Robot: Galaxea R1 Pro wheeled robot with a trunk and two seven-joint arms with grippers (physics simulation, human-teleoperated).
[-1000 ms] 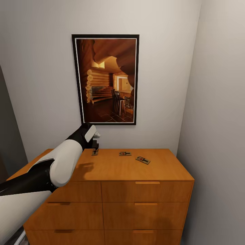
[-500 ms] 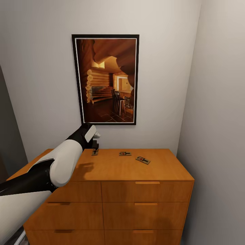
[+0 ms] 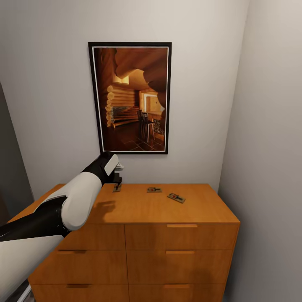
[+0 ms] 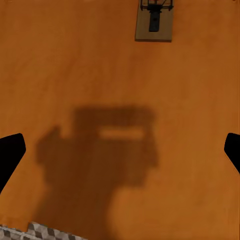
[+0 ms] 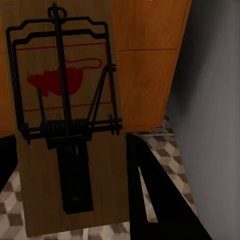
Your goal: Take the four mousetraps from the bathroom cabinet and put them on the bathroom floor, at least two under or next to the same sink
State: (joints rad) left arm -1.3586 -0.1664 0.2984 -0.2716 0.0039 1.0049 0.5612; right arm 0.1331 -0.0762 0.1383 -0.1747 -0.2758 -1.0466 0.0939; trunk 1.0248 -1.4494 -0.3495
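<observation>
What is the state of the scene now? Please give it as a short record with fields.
cabinet top: cabinet bears three mousetraps
left mousetrap, just below the left gripper
middle mousetrap
right mousetrap, lies askew
fourth mousetrap, held in the right gripper, above the bathroom floor
left gripper state: fingers spread wide, nothing between them
wall: framed picture above the cabinet
</observation>
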